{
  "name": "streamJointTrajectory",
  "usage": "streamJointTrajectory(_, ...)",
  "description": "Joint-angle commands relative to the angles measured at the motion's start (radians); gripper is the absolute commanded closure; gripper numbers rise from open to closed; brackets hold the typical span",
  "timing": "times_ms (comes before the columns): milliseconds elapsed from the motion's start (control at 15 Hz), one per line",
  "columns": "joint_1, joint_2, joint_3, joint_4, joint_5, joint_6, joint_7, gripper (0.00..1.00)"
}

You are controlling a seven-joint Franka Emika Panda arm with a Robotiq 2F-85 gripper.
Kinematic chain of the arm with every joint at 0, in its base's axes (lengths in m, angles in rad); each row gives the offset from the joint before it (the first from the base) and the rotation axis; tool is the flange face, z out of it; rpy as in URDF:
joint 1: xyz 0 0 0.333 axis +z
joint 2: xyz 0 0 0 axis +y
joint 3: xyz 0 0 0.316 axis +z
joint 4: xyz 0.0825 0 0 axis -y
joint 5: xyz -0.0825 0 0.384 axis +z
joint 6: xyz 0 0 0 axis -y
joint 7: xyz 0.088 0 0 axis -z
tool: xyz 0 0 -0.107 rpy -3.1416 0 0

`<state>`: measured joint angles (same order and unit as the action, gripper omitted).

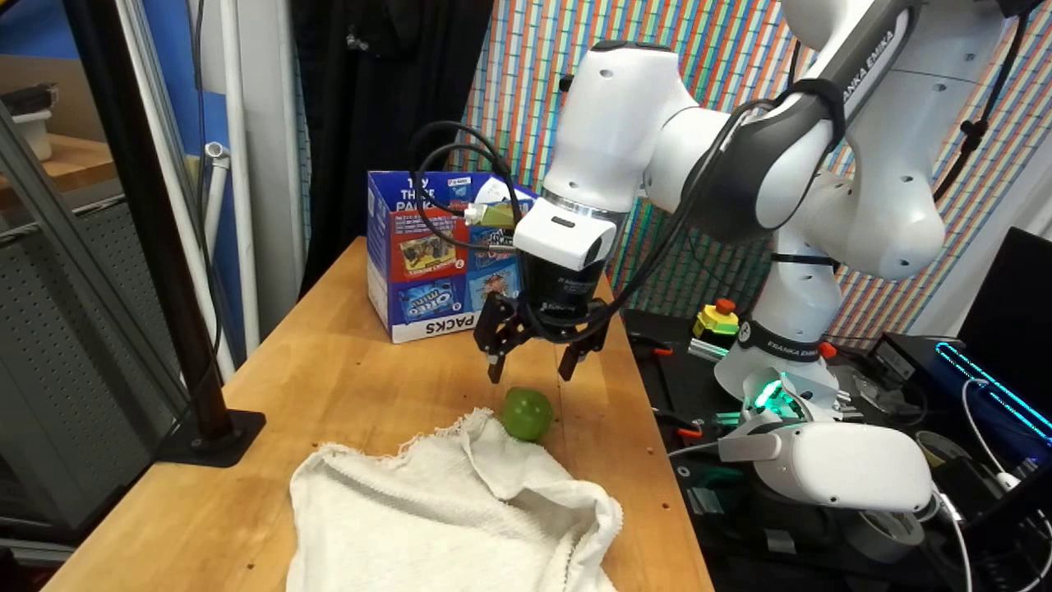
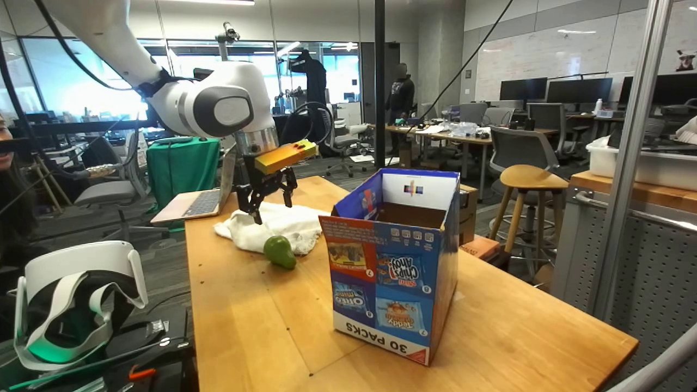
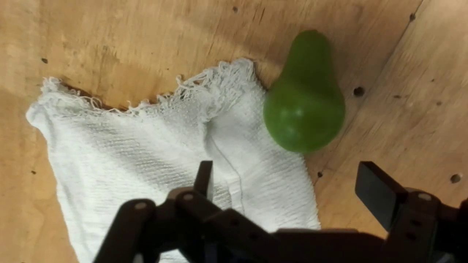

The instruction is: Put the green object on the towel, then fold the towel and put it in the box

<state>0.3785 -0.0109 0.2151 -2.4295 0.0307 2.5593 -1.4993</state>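
You're hovering, pincer [image 3: 287,177] spread | pear [image 3: 305,100] at 12 o'clock, wrist view, is touching towel [image 3: 142,160] | so you're risking pinching both

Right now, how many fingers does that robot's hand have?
2. In the wrist view, one finger shows against the white towel, the other finger against the wooden table. Both exterior views also show 2, with none apparently hidden.

Near the hand [image 1: 531,372], itself smooth and matt, lies a towel [image 3: 164,146] of ribbed cloth, rough and frayed along one edge. The green object [image 3: 303,109] just below the hand is smooth and faintly glossy, perhaps plastic, though the wrist view is soft. The table [image 2: 261,316] beneath is pitted wood; the box [image 2: 381,277], apart from the hand, printed cardboard.
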Motion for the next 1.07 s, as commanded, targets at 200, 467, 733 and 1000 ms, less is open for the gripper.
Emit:
streamJointTrajectory(200,-0.079,0.002,0.014,-0.022,0.005,-0.048,-0.229,0.00)
streamJointTrajectory(467,-0.073,0.001,0.032,-0.035,-0.005,-0.044,-0.208,0.00)
streamJointTrajectory(733,-0.066,0.013,0.059,-0.029,0.001,-0.039,-0.203,0.00)
streamJointTrajectory(1000,-0.072,0.054,0.067,0.014,-0.035,-0.032,-0.189,0.00)
